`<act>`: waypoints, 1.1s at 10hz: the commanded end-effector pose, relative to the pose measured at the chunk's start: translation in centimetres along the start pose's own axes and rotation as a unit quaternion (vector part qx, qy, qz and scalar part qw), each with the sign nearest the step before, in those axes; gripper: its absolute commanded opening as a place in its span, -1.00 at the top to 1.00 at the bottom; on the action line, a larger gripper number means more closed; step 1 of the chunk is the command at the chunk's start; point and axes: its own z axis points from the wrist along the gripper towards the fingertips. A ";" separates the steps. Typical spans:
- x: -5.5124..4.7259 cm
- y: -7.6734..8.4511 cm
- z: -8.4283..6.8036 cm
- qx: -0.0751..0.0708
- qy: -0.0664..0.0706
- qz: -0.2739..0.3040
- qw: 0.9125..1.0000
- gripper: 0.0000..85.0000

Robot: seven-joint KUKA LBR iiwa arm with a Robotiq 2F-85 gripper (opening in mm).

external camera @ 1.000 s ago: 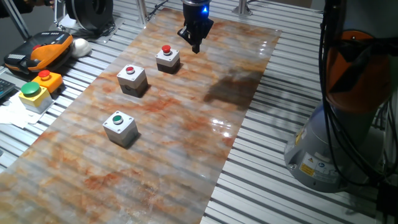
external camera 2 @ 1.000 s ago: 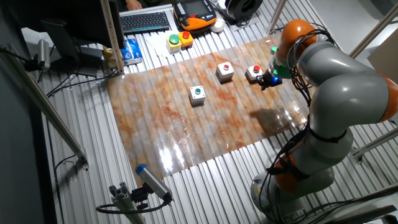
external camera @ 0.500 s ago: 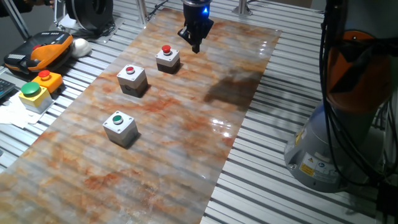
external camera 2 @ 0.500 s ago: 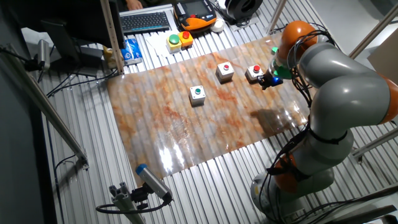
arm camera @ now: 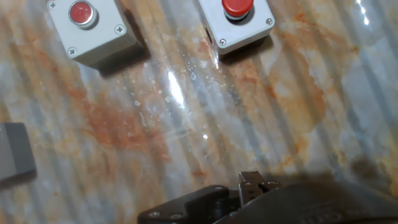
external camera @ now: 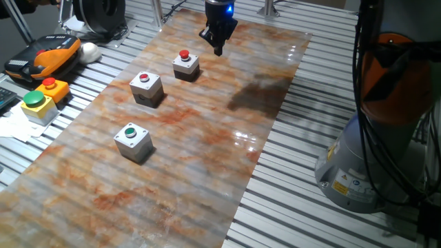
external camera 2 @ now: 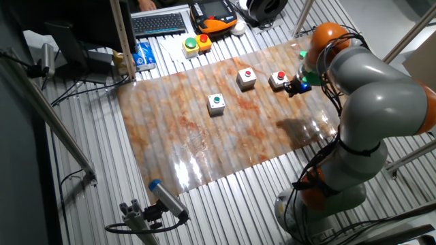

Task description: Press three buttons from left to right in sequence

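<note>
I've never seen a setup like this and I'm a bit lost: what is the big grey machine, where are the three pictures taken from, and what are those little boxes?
The large grey and orange robot arm ends in a dark gripper, which holds nothing. Two pictures come from fixed cameras on different sides of the table; the third comes from a camera on the hand, looking down. On the marbled orange-grey board stand three small light-grey boxes: one with a green cap, two with red caps. The gripper hangs beside the farthest red-capped box.
</note>
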 end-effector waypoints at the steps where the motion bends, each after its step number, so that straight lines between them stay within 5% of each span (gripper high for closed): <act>1: -0.4 -0.4 0.2 0.002 -0.004 -0.002 1.000 1.00; 5: -3.7 -1.9 0.5 -0.004 0.002 -0.014 1.000 1.00; 11: -7.8 -1.5 -0.3 0.000 0.014 -0.012 1.000 1.00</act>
